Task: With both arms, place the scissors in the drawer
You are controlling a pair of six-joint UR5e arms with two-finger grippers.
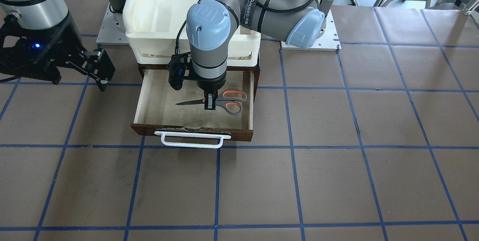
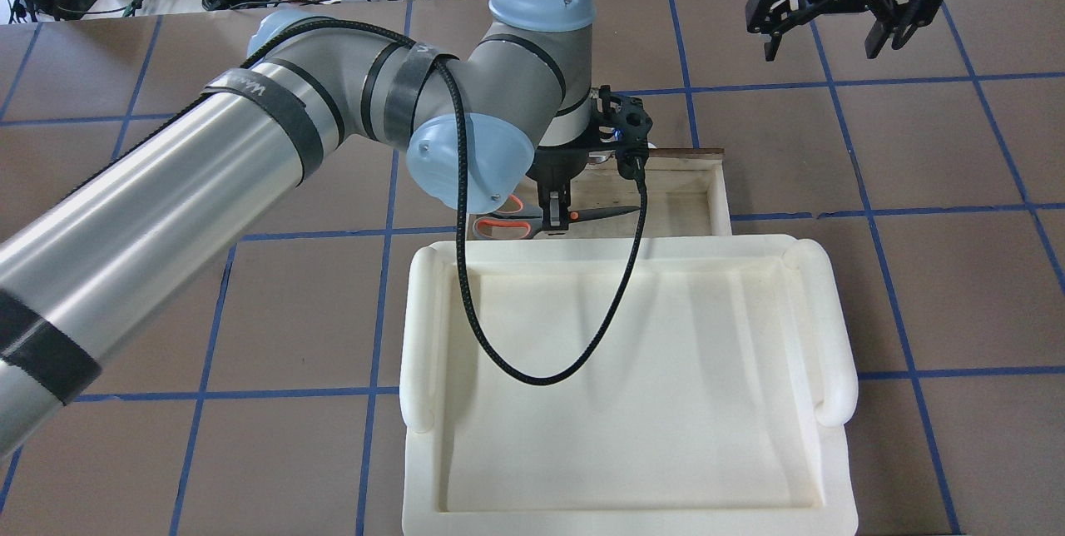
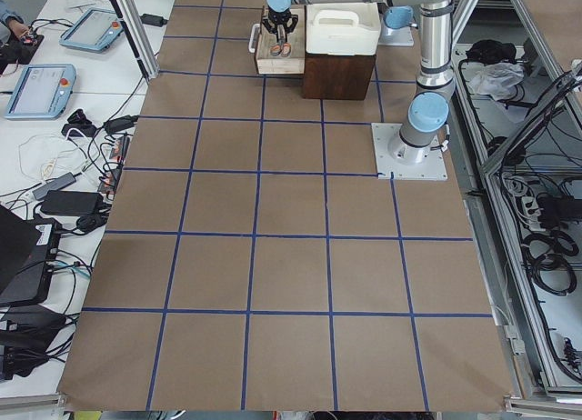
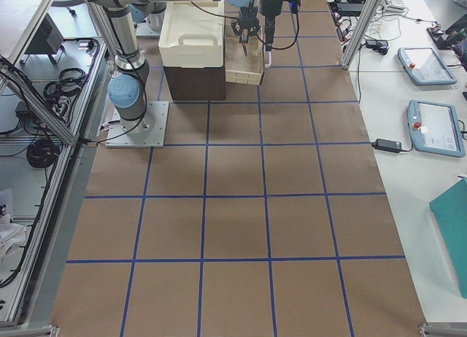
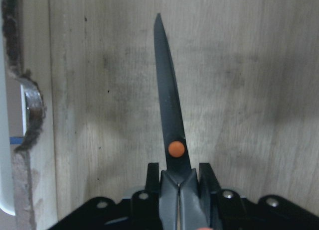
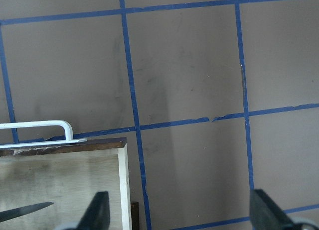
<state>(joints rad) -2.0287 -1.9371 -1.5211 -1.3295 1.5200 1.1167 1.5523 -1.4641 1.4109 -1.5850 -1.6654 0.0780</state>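
Small scissors, dark grey blades, grey loops lined orange-red, inside open shallow dark-brown wooden drawer with white bar handle, low over pale plywood floor; whether touching it, cannot tell. Blades together. Left arm's black two-finger claw points straight down, clamped on scissors where blades meet handles. Right arm's black claw spread wide, above brown paper-covered table beside drawer. White plastic tray sits above drawer's rear.

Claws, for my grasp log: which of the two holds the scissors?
The left arm's black two-finger claw, shut on the small grey-and-orange scissors over the open brown wooden drawer; the right arm's claw hangs open and empty.
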